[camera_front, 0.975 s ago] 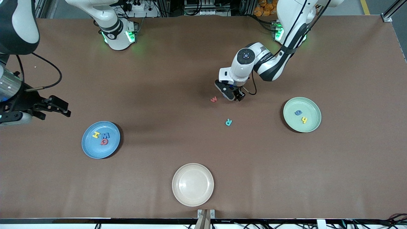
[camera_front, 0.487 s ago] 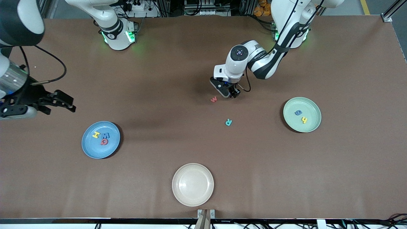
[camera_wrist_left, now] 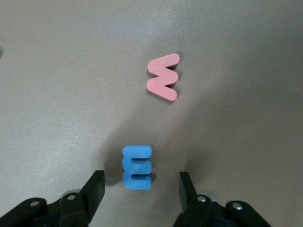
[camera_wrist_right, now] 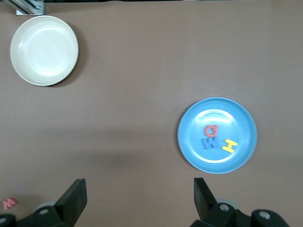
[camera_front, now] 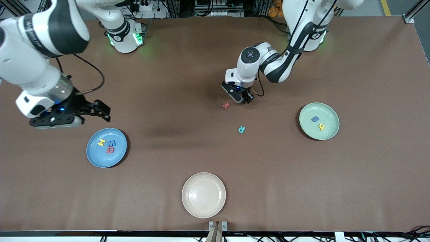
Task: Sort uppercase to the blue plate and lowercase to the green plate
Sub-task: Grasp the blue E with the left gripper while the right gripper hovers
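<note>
My left gripper [camera_front: 244, 98] is open and low over a blue lowercase letter [camera_wrist_left: 137, 167], which lies on the table between its fingers, untouched. The red w [camera_front: 226, 105] lies beside it, also in the left wrist view [camera_wrist_left: 163, 83]. The teal R [camera_front: 241, 129] lies nearer the camera. The blue plate [camera_front: 99, 159] holds the yellow H [camera_front: 101, 142], blue W [camera_front: 112, 143] and red Q [camera_front: 110, 150]. The green plate [camera_front: 328, 112] holds a blue letter [camera_front: 314, 119] and the yellow h [camera_front: 321, 126]. My right gripper [camera_front: 102, 114] is open and empty over the table beside the blue plate [camera_wrist_right: 242, 122].
A cream plate [camera_front: 204, 195] stands empty near the table's front edge, also in the right wrist view [camera_wrist_right: 44, 49]. Brown table surface lies between the plates.
My right arm has swung in from the table's end to over the table beside the blue plate. My left gripper shifted slightly toward the red w, then held still.
</note>
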`<act>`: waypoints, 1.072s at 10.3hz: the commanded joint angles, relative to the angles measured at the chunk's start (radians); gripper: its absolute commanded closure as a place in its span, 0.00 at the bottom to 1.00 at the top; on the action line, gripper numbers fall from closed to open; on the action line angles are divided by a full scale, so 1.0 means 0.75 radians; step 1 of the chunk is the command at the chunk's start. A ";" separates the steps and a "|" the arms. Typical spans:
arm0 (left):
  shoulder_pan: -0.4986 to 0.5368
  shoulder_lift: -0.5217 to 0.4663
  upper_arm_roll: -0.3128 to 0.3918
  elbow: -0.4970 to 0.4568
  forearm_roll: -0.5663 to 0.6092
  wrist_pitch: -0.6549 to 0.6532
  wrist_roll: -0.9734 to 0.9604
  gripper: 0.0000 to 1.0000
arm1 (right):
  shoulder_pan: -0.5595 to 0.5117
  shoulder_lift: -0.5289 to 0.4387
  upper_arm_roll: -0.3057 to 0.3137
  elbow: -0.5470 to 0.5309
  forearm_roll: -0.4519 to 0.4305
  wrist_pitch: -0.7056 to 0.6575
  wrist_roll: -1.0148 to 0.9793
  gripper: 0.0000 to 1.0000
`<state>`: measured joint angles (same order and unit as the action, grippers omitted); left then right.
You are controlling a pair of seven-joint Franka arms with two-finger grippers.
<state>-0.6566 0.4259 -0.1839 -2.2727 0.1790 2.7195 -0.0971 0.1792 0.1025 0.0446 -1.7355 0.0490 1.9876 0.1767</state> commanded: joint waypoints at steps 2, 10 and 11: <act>-0.020 0.003 0.020 0.011 0.052 -0.002 -0.034 0.35 | 0.033 0.015 0.022 -0.001 -0.024 0.021 0.059 0.13; -0.022 0.023 0.026 0.036 0.076 0.004 -0.030 0.41 | 0.211 0.150 0.022 0.091 -0.065 0.031 0.477 0.60; -0.022 0.033 0.026 0.048 0.076 0.004 -0.032 0.41 | 0.227 0.164 0.024 0.093 -0.106 0.043 0.567 0.55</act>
<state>-0.6611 0.4298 -0.1755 -2.2628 0.2048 2.7196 -0.0971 0.3286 0.1896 0.0621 -1.7048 0.0132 2.0189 0.5036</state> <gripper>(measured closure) 0.405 0.634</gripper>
